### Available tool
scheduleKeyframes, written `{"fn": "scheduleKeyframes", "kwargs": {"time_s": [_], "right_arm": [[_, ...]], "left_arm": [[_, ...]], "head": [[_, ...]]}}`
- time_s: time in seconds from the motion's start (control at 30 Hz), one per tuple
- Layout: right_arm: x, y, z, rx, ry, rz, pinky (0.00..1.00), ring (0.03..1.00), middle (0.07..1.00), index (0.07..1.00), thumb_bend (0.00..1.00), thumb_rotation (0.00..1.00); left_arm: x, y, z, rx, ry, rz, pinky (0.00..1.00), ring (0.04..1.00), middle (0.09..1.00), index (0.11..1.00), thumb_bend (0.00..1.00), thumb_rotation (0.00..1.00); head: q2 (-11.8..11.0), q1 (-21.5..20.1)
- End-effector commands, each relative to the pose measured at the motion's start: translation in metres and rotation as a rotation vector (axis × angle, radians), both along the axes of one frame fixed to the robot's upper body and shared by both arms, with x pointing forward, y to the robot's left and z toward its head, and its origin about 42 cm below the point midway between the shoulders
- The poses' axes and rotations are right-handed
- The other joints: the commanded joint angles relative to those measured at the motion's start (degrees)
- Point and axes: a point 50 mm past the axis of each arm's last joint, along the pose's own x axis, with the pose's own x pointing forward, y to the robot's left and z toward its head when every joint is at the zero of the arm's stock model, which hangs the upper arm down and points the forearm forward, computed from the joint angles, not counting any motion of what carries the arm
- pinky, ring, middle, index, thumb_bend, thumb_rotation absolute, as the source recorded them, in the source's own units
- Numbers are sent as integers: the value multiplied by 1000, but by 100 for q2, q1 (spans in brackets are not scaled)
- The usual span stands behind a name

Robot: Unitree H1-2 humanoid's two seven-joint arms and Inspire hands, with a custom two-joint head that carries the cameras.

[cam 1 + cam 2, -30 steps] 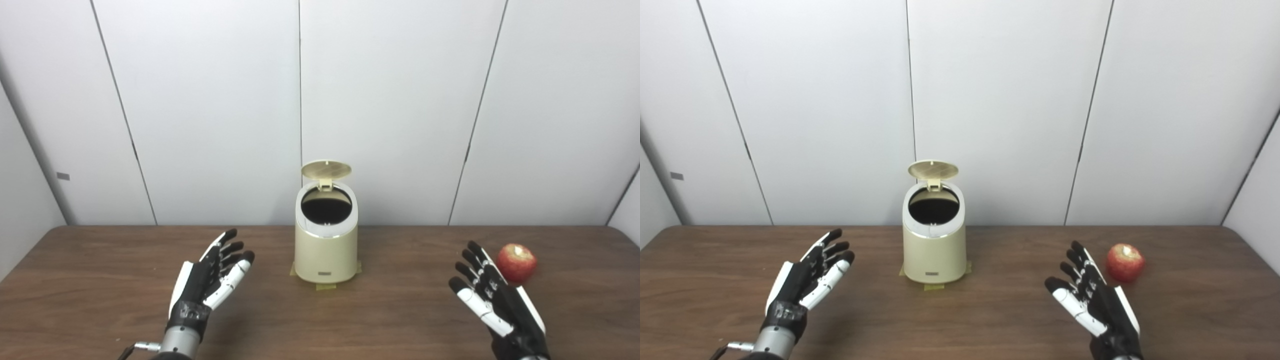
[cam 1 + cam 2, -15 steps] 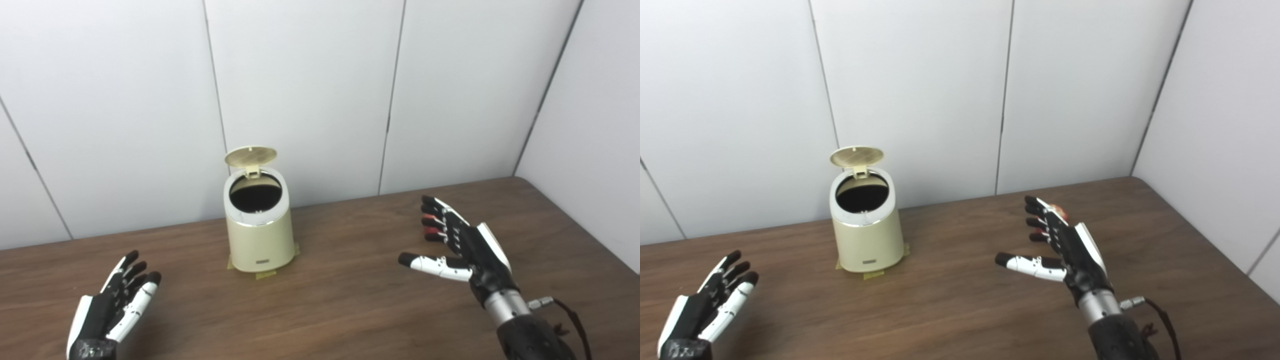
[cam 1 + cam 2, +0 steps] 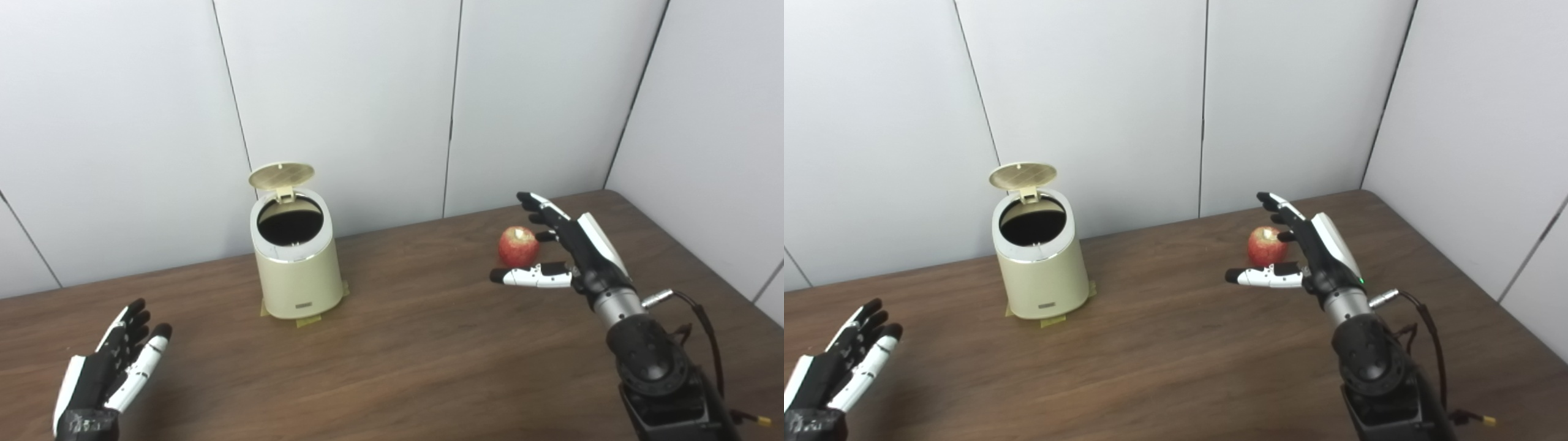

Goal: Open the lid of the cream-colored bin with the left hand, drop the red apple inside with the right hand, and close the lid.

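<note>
Left of centre stands the cream-colored bin [image 3: 298, 269], upright on the brown surface [image 3: 398, 367], its round lid [image 3: 281, 174] tipped up behind a dark opening. The red apple [image 3: 518, 247] sits right of centre.

The scene is viewed by two head cameras set side by side, looking down and forward over the dark brown wooden table [image 3: 392, 361] toward the white panelled wall [image 3: 343, 86]. Nearly the same area is shared: the cream-coloured cylindrical bin [image 3: 298, 269] is seen further left in the right eye view. Both arms are seen entering from the bottom edge.
</note>
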Motion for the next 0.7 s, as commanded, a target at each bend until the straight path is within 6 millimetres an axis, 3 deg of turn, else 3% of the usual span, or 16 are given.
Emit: {"fn": "scheduleKeyframes", "kwargs": {"time_s": [0.0,0.1,0.4,0.67], "right_arm": [[12,-10,25,-104,-51,-6,791,880,899,880,826,227],[25,-19,31,-187,-14,-19,798,889,912,873,840,188],[62,-43,41,-315,98,-38,704,851,877,865,877,168],[99,-56,36,-414,223,-7,767,887,901,858,873,196]], "left_arm": [[5,-1,22,13,-67,-17,898,931,941,964,483,514],[4,-2,24,36,-64,-17,967,947,939,971,472,500],[4,-3,26,28,-69,-26,971,948,932,969,467,410],[2,-4,32,34,-71,-38,944,936,926,967,478,409]], "head": [[7,-11],[1,-1],[-36,24],[-38,27]]}}
